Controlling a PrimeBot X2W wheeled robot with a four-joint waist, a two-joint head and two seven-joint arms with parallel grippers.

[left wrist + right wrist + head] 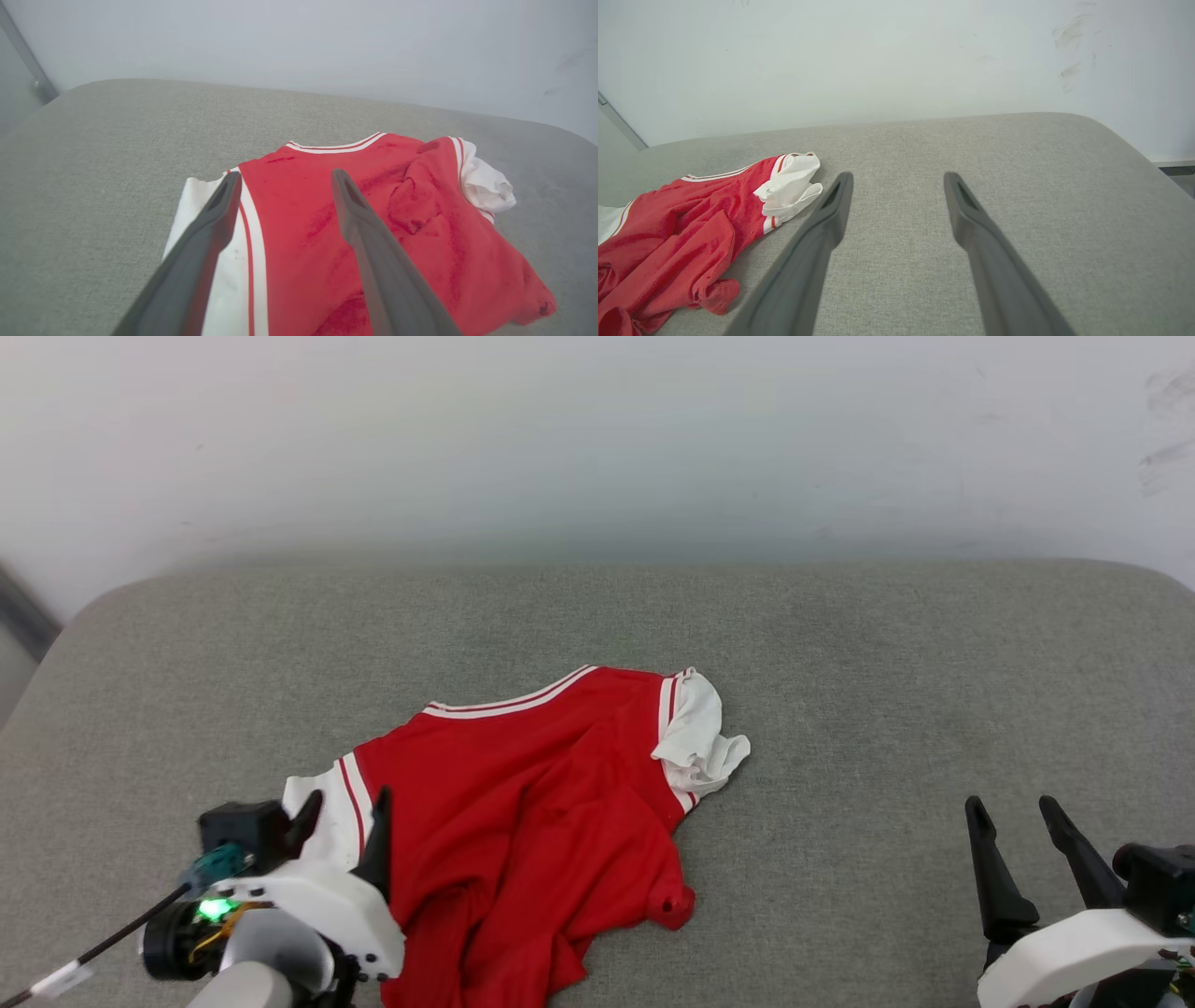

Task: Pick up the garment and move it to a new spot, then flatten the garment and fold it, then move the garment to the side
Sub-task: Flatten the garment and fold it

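While the garment (523, 784) lay rumpled on the grey cushion (840, 644), the left gripper (347, 803) hung over its white sleeve (329, 835). The two dark fingers were spread wide with nothing between them, one over the sleeve and the other over the red body just past the striped trim. The right gripper (1011, 807) stood well apart from the garment on its far side, jaws just as wide and holding nothing.

Since the cloth sat free of both grippers, bunched along its near edge and with its other sleeve (700, 733) crumpled, the work in hand appeared to be the flattening. Whether it already lay at its new spot could not be told. The next move probably called for both grippers: the left closing on the sleeve or shoulder beneath it, the right crossing over to the crumpled sleeve. The two would then pull away from each other so the thin fabric spread without dragging.

No brand, label, number or lettering could be read on the garment; the upturned side showed plain red with white-and-red stripes.
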